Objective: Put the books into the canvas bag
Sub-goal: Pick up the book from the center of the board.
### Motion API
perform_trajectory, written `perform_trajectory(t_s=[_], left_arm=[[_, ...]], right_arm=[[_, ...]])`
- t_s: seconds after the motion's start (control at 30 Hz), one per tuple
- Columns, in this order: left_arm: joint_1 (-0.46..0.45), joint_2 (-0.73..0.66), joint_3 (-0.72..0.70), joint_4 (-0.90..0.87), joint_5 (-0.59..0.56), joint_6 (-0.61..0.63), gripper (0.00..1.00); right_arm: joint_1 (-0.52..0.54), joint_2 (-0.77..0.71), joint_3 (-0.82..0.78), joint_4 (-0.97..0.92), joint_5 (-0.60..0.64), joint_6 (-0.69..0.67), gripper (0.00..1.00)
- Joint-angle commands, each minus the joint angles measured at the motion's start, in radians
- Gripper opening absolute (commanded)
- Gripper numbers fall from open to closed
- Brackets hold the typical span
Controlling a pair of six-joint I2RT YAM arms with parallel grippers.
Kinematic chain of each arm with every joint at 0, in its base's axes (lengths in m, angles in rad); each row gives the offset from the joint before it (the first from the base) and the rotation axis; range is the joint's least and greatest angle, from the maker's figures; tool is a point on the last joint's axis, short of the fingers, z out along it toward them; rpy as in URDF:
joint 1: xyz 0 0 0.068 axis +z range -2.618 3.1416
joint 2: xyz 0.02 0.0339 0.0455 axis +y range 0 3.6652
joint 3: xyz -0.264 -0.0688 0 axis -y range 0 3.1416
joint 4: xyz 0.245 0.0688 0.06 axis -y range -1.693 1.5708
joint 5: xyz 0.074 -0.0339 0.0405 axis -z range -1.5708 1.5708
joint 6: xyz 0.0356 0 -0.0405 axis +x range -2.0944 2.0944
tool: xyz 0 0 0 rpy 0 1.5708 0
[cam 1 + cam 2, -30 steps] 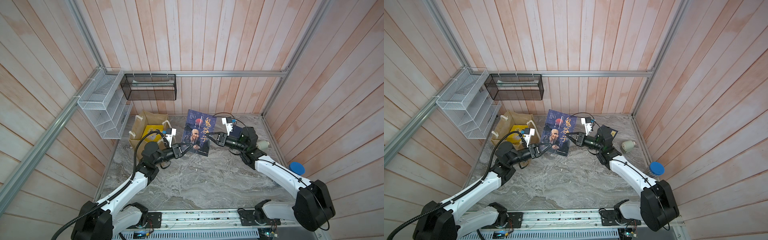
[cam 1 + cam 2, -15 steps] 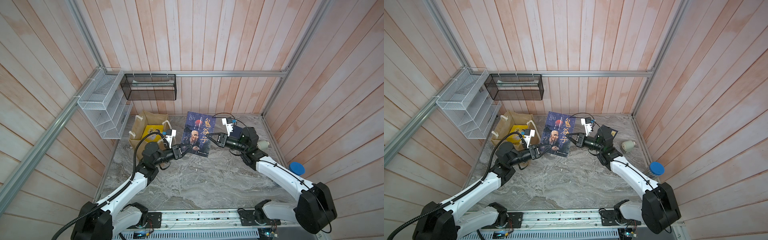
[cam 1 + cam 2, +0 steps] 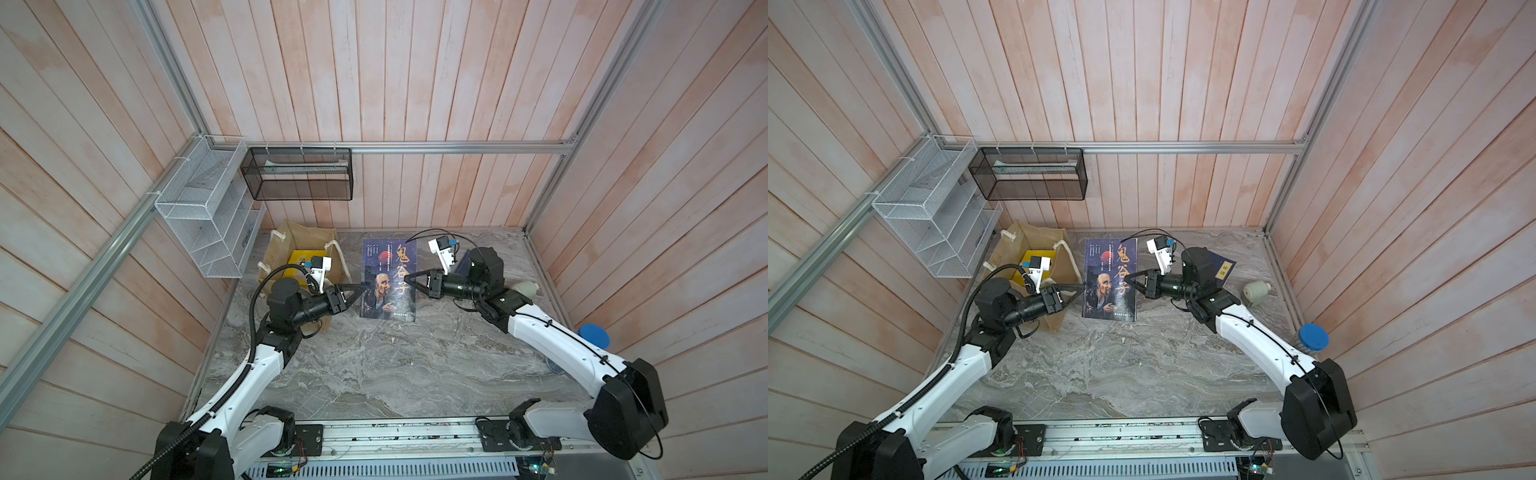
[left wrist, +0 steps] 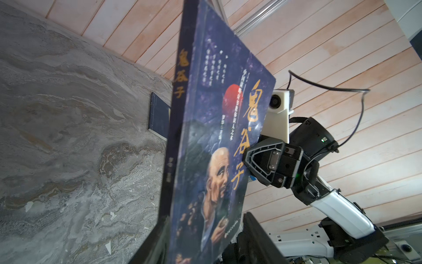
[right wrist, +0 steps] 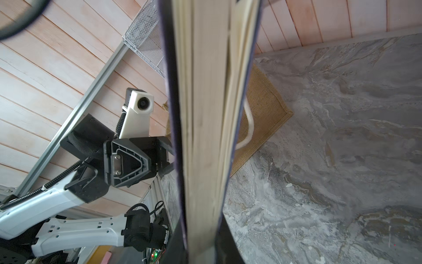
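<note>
Currently book (image 3: 388, 282) hanging upright over table (image 3: 374, 365), just beside bag (image 3: 307, 237), not inside. Right claw (image 3: 411, 279) clamping page edge; left claw (image 3: 360, 292) straddling spine, jaws apart. Risk: one-sided pinch letting book swing, slip, or snag on bag rim.

Left gripper (image 3: 360, 289) seemingly ajar, right gripper (image 3: 411, 277) tight.

Canvas bag (image 3: 291, 239) just left of the book (image 3: 388, 278).
</note>
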Motion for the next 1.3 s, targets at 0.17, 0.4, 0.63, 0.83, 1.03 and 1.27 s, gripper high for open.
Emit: perform_trajectory(t_s=[0.17, 0.4, 0.63, 0.83, 1.03, 1.27], left_arm=[[0.004, 0.036, -0.028, 0.251, 0.09, -0.108, 0.53], [0.025, -0.001, 0.001, -0.056, -0.081, 0.025, 0.53], [0.031, -0.003, -0.001, -0.095, -0.11, 0.048, 0.54], [0.032, -0.01, -0.054, 0.123, -0.035, -0.034, 0.54], [0.031, -0.018, -0.052, 0.186, 0.034, -0.061, 0.52], [0.034, -0.057, -0.005, 0.186, 0.092, -0.07, 0.26]], right_arm=[[0.023, 0.033, 0.053, 0.04, -0.057, -0.004, 0.0], [0.027, 0.019, 0.068, 0.033, -0.061, -0.004, 0.0], [0.036, 0.015, 0.07, 0.064, -0.083, 0.019, 0.0], [0.041, 0.021, 0.057, 0.151, -0.125, 0.076, 0.0], [0.043, 0.023, 0.046, 0.219, -0.145, 0.117, 0.0], [0.058, 0.052, 0.068, 0.19, -0.127, 0.116, 0.0]])
